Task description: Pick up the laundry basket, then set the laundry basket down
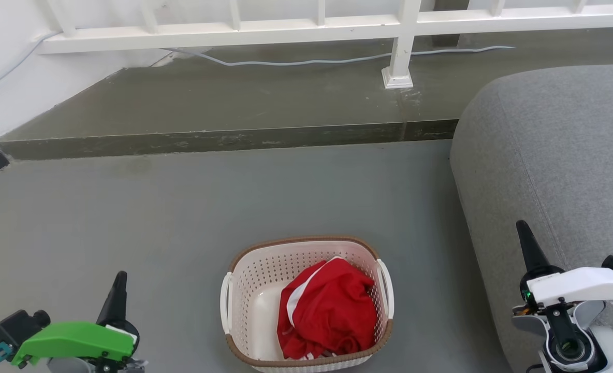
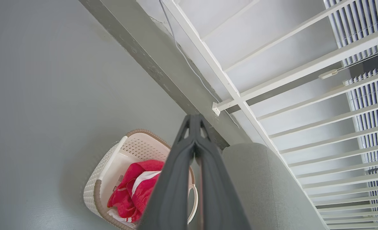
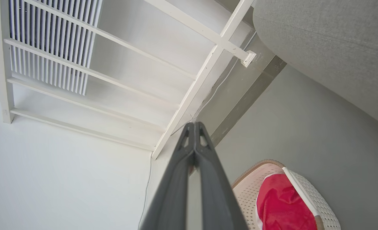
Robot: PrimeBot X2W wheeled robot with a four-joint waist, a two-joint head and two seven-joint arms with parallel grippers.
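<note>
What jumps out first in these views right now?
The red cloth bundled in the laundry basket stands out most; the basket stands on the grey floor, low in the middle of the head view. A grey sofa bulks to its right. The left gripper and right gripper flank the basket, both shut and apart from its handles.
</note>
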